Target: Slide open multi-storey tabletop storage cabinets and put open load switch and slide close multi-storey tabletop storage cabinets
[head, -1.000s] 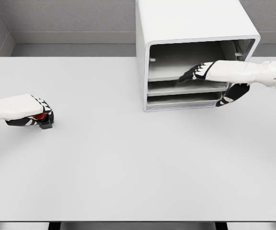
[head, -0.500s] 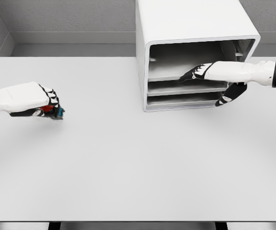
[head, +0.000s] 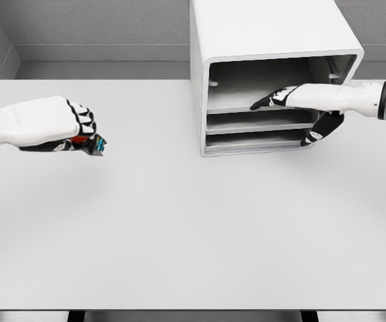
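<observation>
A plain white table [head: 179, 235] fills most of the view, smooth and matte, with a straight front edge at 6 o'clock and soft shadows on it. Behind it, at 12 o'clock, runs a grey speckled wall [head: 99, 23] with a pale ledge along its foot.

The cabinet [head: 267, 33] stands on the table at about 1 o'clock: a white box with rounded corners and a thick front frame, its face open. Inside, the walls are grey and flat grey trays lie stacked one above another, the upper bay tall, the lower ones shallow.

The switch [head: 89, 142] is at 9 o'clock, well apart from the cabinet, clamped in the left hand [head: 62, 127]. It is small, with a red part against the palm and a dark end tinted teal poking out past the knuckles. The hand is a white shell with black joints, fingers curled into a tight fist around the switch, held above the table.

The right hand [head: 300, 111] reaches in from 3 o'clock to the cabinet's front. Its fingers are apart: the upper ones stretch flat along the top tray's edge, while the thumb [head: 320, 131] hangs down in front of the lower trays. It holds nothing.
</observation>
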You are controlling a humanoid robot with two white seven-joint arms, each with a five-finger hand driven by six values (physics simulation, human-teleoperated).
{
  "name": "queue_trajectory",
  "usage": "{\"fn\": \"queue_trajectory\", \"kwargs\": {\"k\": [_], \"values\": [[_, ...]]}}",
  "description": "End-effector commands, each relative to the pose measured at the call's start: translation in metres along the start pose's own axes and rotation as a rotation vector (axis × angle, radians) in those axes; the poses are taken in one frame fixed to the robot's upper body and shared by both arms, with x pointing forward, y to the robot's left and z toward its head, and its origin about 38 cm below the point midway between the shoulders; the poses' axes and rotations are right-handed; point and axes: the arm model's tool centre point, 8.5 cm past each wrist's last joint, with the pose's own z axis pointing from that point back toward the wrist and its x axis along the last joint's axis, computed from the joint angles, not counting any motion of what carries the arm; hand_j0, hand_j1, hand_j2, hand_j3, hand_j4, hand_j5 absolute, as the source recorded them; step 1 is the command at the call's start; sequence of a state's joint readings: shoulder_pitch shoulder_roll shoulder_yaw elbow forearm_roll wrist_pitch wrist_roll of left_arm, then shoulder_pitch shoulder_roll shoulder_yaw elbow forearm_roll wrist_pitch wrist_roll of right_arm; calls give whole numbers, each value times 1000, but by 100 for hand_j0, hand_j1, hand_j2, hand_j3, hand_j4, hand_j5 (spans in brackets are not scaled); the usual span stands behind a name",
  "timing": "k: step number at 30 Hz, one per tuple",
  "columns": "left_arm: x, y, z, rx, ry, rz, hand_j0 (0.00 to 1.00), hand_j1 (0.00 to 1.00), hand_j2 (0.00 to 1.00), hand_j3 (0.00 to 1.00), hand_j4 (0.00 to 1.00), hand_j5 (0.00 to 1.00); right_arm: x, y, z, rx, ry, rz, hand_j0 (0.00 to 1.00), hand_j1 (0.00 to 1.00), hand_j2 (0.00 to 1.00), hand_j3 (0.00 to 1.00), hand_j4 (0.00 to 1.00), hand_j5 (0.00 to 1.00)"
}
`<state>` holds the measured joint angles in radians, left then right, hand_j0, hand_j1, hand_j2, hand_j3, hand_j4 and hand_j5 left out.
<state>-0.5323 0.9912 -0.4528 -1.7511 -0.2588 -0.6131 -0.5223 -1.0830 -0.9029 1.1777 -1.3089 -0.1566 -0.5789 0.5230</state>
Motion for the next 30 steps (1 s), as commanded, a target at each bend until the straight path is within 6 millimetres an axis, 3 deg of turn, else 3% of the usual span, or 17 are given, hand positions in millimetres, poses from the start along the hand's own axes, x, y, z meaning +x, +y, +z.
{"fn": "queue_trajectory", "kwargs": {"k": [1, 12, 30], "values": [[3, 2, -2, 11, -11, -1, 37, 37, 37, 37, 37, 37, 2, 5, -2, 35, -5, 29, 100, 100, 100, 100, 100, 100], [15, 17, -34, 115, -87, 6, 37, 37, 37, 37, 37, 37, 16, -1, 3, 37, -45, 70, 100, 100, 100, 100, 100, 100], [30, 42, -66, 194, -173, -23, 37, 37, 37, 37, 37, 37, 31, 7, 18, 58, -63, 91, 100, 100, 100, 100, 100, 100]]}}
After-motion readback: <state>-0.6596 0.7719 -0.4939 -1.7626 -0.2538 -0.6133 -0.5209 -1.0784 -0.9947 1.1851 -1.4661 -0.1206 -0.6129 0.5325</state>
